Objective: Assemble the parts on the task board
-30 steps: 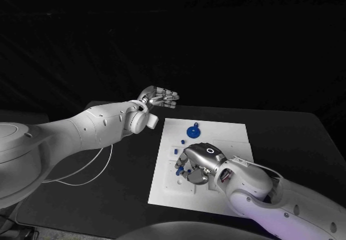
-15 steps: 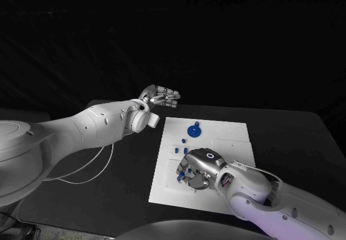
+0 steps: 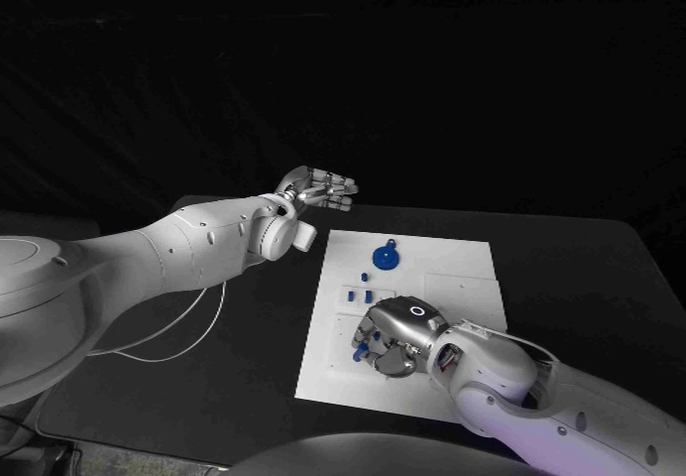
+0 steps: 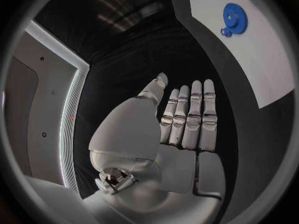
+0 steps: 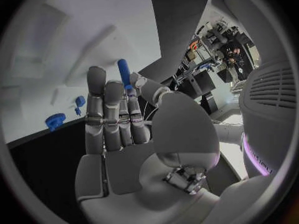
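A blue peg (image 5: 124, 73) is pinched in the right hand (image 3: 395, 337) low over the board (image 3: 455, 266), and should be kept upright and lowered gently into its hole, while the left hand (image 3: 320, 188) is held empty with fingers apart beyond the board.

Task board (image 3: 429, 268) partly under right hand (image 3: 394, 337)

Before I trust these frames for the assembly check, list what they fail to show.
- Head view: the right hand covers the task board beneath it, hiding any parts or holes there.
- Head view: the small blue pieces are too small to tell apart.
- Right wrist view: the blue peg shows above the fingers; its lower end is hidden by them.
- Left wrist view: the board is cut off past the blue gear.
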You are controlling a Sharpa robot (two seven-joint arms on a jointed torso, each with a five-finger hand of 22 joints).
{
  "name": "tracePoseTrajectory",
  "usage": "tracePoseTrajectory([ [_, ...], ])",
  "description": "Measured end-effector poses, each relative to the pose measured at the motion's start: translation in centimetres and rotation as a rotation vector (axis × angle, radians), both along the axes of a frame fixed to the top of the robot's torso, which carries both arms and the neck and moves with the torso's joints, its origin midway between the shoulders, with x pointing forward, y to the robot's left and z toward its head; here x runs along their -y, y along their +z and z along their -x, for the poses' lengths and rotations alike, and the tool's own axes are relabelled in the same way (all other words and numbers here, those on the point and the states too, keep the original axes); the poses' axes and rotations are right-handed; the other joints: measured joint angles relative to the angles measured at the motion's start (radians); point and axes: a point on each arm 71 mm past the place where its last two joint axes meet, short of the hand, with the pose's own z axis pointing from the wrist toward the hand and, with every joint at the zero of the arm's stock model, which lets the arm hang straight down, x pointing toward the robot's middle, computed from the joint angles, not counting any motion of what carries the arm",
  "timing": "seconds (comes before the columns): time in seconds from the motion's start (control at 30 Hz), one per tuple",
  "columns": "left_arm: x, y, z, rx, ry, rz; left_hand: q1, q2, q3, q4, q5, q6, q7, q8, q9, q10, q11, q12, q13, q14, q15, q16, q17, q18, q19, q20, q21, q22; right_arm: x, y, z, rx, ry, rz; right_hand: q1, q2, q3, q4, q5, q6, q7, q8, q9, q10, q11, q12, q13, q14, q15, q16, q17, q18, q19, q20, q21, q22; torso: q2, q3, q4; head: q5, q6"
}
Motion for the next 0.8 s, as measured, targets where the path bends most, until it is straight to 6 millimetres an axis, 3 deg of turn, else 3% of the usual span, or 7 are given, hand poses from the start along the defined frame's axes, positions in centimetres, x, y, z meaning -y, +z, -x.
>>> tracePoseTrajectory([
  [0.8,-0.11,-0.11,0.05,-0.003,-0.001,0.001,0.000,0.000,-0.002,0.002,0.000,-0.004,0.004,0.000,0.000,0.000,0.000,0.000,0.000,0.000,0.000,0.000,0.000,0.000,0.000,0.000,0.000,-0.004,-0.63,-0.43,0.09,0.037,0.007,0.048,0.000,0.000,0.003,-0.006,0.004,0.000,0.000,0.001,-0.001,0.000,0.000,0.000,0.000,0.001,0.002,0.000,0.003,0.000,0.002,-0.002,0.000,0.000,0.000,0.0001,0.0001,0.001,-0.004],
])
